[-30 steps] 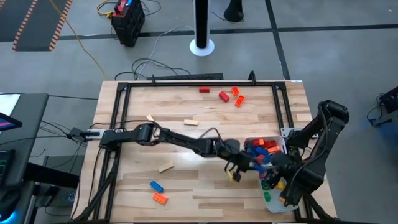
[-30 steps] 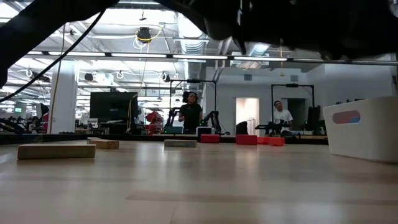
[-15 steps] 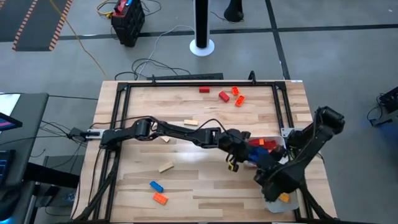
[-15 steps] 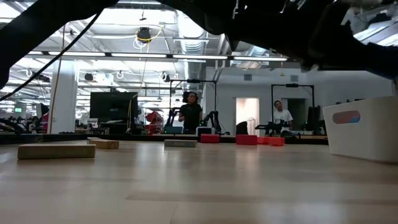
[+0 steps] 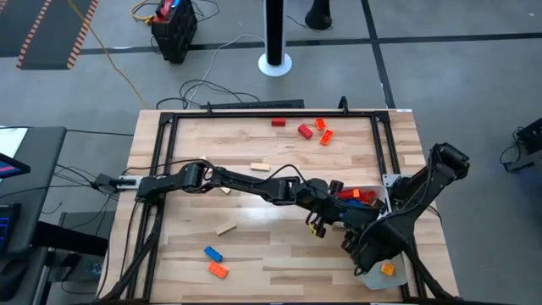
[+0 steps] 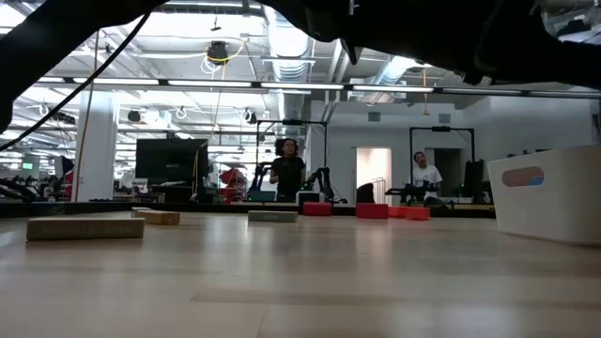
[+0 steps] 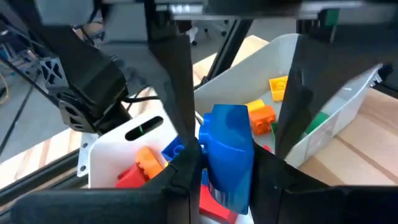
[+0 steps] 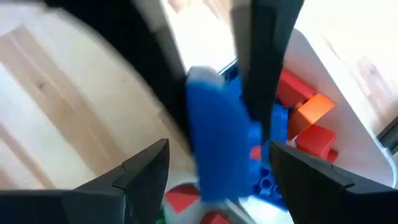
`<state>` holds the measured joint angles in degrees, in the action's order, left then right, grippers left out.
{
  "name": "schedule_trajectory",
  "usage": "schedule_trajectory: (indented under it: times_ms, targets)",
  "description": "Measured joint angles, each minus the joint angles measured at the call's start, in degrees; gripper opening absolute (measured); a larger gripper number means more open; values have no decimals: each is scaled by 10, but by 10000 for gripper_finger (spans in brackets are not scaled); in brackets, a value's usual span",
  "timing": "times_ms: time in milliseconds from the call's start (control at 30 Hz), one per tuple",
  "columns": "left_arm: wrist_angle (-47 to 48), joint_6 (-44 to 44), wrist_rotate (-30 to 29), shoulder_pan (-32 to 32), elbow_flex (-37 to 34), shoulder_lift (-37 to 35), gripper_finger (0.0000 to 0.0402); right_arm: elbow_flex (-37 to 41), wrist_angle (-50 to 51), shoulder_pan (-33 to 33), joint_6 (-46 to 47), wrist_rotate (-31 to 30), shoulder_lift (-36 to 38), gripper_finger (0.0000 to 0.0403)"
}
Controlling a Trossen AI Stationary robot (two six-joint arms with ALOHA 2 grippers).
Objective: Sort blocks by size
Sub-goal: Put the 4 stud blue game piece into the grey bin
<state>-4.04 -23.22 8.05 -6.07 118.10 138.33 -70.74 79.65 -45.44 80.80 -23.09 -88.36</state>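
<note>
My left gripper [image 5: 333, 215] reaches across the table to the white tray [image 5: 391, 203] at the right and is shut on a blue block [image 7: 227, 153]. My right gripper [image 5: 359, 243] hangs open over the tray's near part. In its wrist view it [image 8: 219, 149] faces the same blue block [image 8: 214, 146], its fingers apart and touching nothing. The tray holds several red, orange, blue, yellow and green blocks [image 7: 261, 116]. Loose blocks lie flat on the table: red and orange ones [image 5: 305, 130] at the far side, tan ones [image 5: 259, 167], and a blue [image 5: 212, 253] and an orange [image 5: 218, 270] at the near left. My left gripper pinches the blue block by its two opposite sides [image 7: 208, 155] between its two fingers. The fingers come from the table's left, slanting down toward the tray. The block is lifted clear, above the tray's left rim.
In the low view, tan blocks [image 6: 84, 227] and red blocks [image 6: 373, 211] lie on the wood, and the tray's wall [image 6: 549, 192] stands at the right. A black frame [image 5: 254, 111] runs round the tabletop. People stand in the room far behind.
My left gripper has carried the blue block a little toward the far edge, and stays shut on it. My right gripper has swung from the tray's near right toward the table's left, close to my left gripper.
</note>
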Motion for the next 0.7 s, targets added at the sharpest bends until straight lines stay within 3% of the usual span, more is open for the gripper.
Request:
schedule_trajectory:
  times_ms: [267, 400, 700]
  targets:
    - [3, -2, 2, -3, 0, -6, 85, 0, -2, 25, -26, 3, 0, 299]
    - [6, 0, 11, -3, 0, -6, 85, 0, -2, 34, -41, 4, 0, 273]
    - [12, 14, 7, -2, 0, -6, 99, 0, -1, 34, -44, 6, -1, 112]
